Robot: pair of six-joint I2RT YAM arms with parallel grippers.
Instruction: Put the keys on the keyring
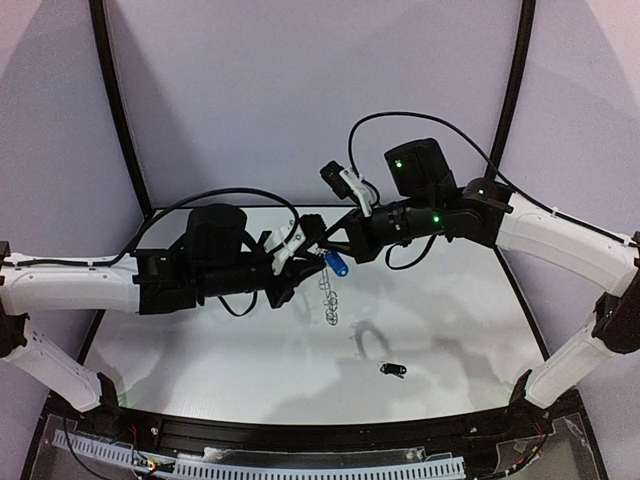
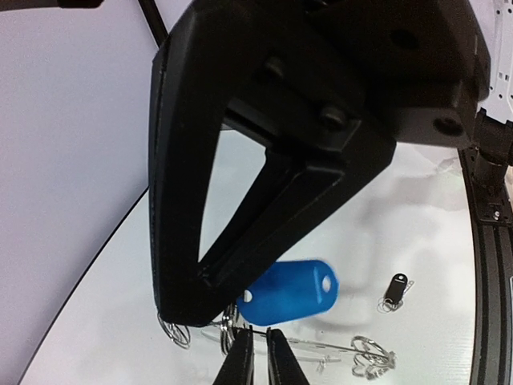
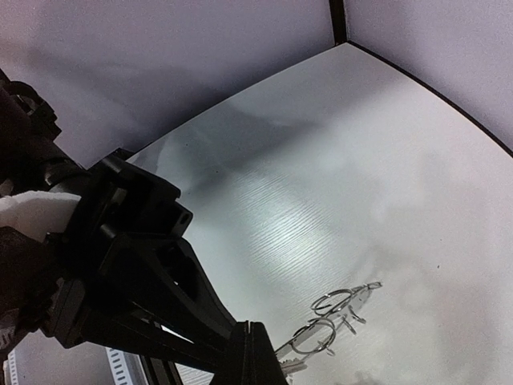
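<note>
Soft diffuse light, faint shadows, sheen on table (image 3: 280, 216), blue key (image 2: 288, 293) blurred

Both arms were seen raised inward, left gripper (image 1: 303, 243) and right gripper (image 1: 326, 238) set tip to tip, jaws pinched closed.

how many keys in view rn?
2. Blue-headed key is up in the air at centre, wire rings dangling beneath it; black-headed key lies on the table. None apparently hidden.
</note>
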